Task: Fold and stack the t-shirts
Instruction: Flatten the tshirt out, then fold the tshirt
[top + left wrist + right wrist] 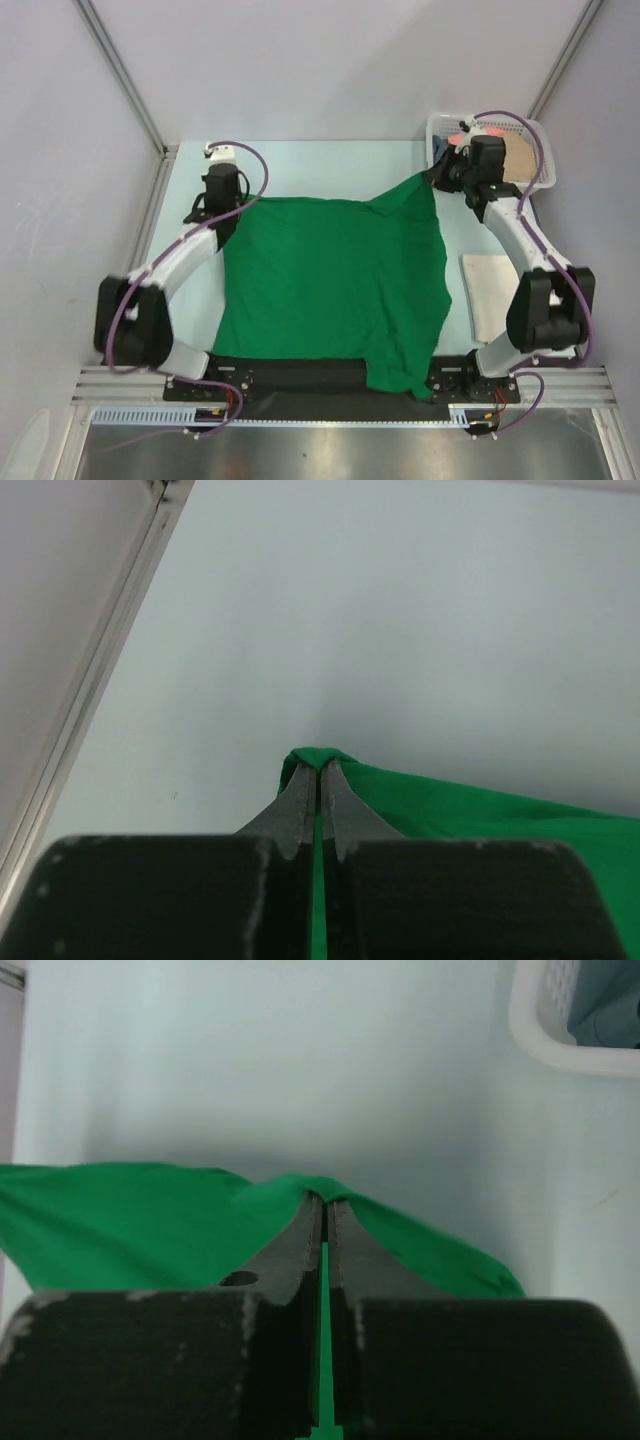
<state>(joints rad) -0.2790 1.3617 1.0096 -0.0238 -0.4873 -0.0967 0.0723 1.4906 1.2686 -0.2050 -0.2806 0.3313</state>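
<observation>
The green t-shirt (330, 290) lay spread across the middle of the table (320, 165). The left end effector (320, 767) was clenched on its far-left corner and the right end effector (325, 1200) on its far-right corner. To flatten it well, both would probably need to pull apart evenly and lower together, so the far edge landed straight. The near hem hung over the table's front edge and would want drawing back. A white basket (538, 135) sat just beside the right end effector, and a folded cream shirt (488, 292) lay near the green cloth's right edge.
</observation>
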